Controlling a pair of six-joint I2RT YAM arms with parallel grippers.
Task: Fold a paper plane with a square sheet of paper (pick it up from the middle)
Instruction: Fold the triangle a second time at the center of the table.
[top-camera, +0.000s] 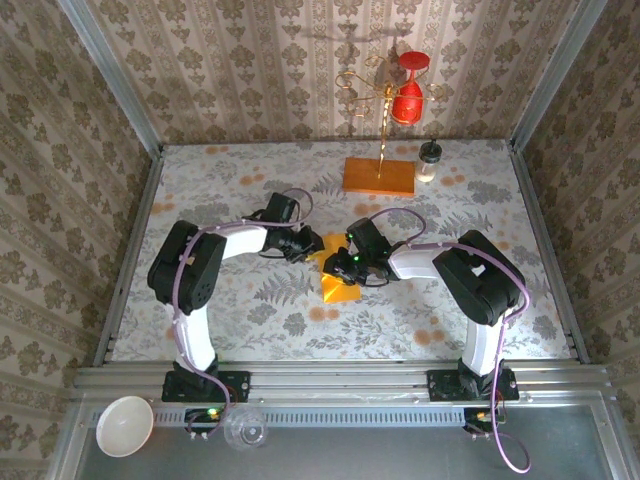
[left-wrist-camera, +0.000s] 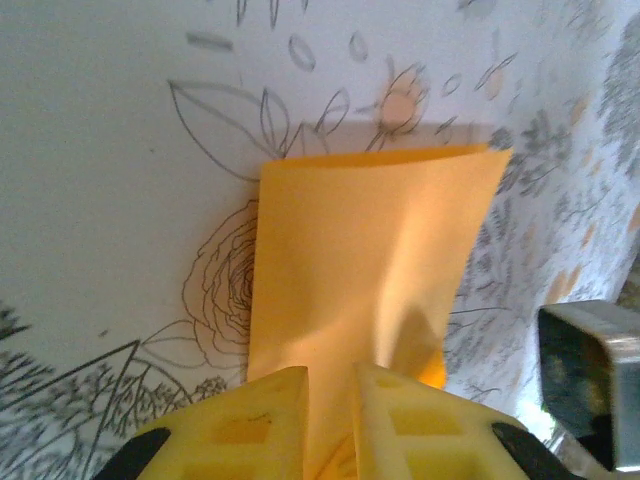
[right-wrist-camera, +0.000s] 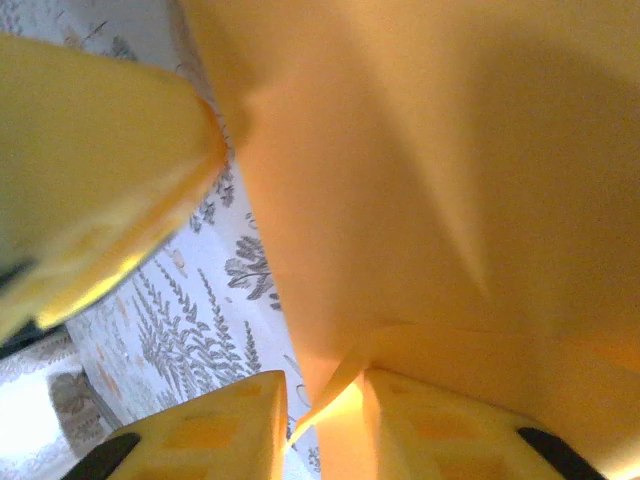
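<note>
Paper sheet (top-camera: 340, 288) at table (top-camera: 250, 320) centre — wooden block (top-camera: 380, 177) behind.

Matt square sheet of paper (left-wrist-camera: 360, 270), smooth yellow plastic fingers (left-wrist-camera: 250, 425); wooden block (top-camera: 379, 177), matt printed table (top-camera: 250, 310)

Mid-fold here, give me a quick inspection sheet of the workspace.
Surface: floral tabletop, nothing spilled.
Job's things: paper sheet partly folded, mid-table between both grippers.
Clutter: wooden block with wire stand, red glass, small bottle at back; white bowl, clear glass at near edge.
Grippers: left gripper part open at the paper sheet; right gripper has a paper flap between its jaws, grip unclear.
Cables: purple cables along both arms.
Surroundings: patterned walls on three sides.
</note>
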